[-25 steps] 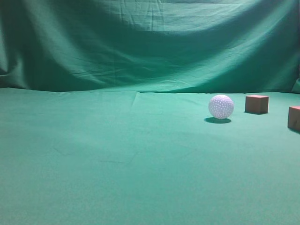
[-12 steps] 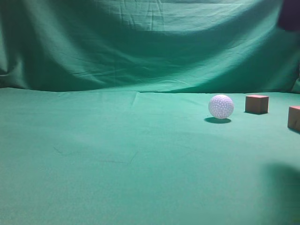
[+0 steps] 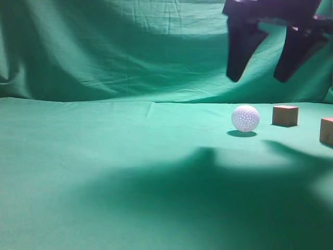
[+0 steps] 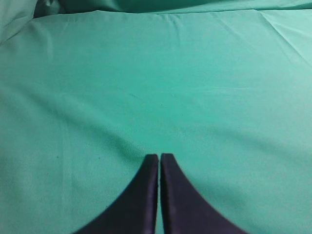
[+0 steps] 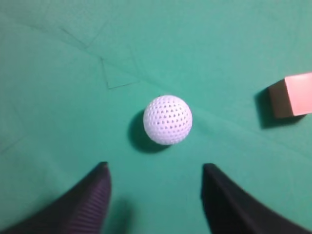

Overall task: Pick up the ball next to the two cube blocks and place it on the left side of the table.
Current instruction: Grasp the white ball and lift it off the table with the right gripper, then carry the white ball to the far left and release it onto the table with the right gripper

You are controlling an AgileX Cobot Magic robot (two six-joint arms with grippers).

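Approach step, pre-grasp. Right gripper [image 3: 257, 78] spread wide, empty, hanging high at the right of the exterior view, above and a little right of the ball [image 3: 245, 118]. From the right wrist, ball [image 5: 167, 120] seen ahead of the tips, roughly centred on the gap. Ball resting on the table [image 3: 130, 172], right of centre, with the two cube blocks [image 3: 285, 115] just beside it further right, apart from it. Left gripper [image 4: 159, 157] pressed together, holding nothing, over bare cloth. Next, probably: descend straight, straddle ball, keep right finger off nearest cube, close gently since a sphere could roll.
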